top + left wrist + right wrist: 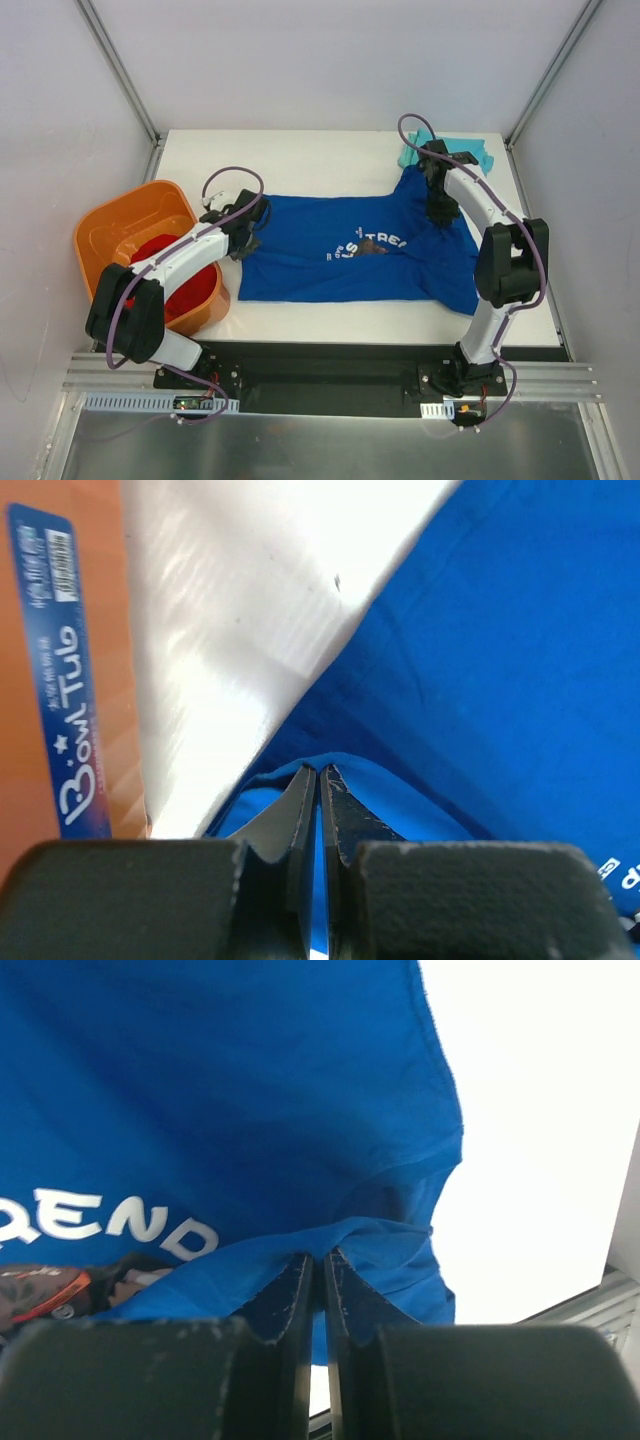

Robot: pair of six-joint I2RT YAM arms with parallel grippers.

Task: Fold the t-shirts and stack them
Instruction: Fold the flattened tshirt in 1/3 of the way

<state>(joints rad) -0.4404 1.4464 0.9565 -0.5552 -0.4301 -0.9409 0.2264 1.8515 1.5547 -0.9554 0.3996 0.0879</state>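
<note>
left pincer [318,773], right pincer [320,1258] clamp t-shirt [300,252]

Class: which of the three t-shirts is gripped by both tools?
The royal blue cloth t-shirt with white lettering: the left tool and right tool each pinch it. The red t-shirt lies in the orange plastic tub; the light teal t-shirt lies far right.

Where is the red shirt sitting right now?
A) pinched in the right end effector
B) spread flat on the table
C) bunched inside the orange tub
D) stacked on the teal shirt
C: the red shirt lies bunched inside the orange tub, while the left end effector and right end effector both pinch the blue shirt.
</note>
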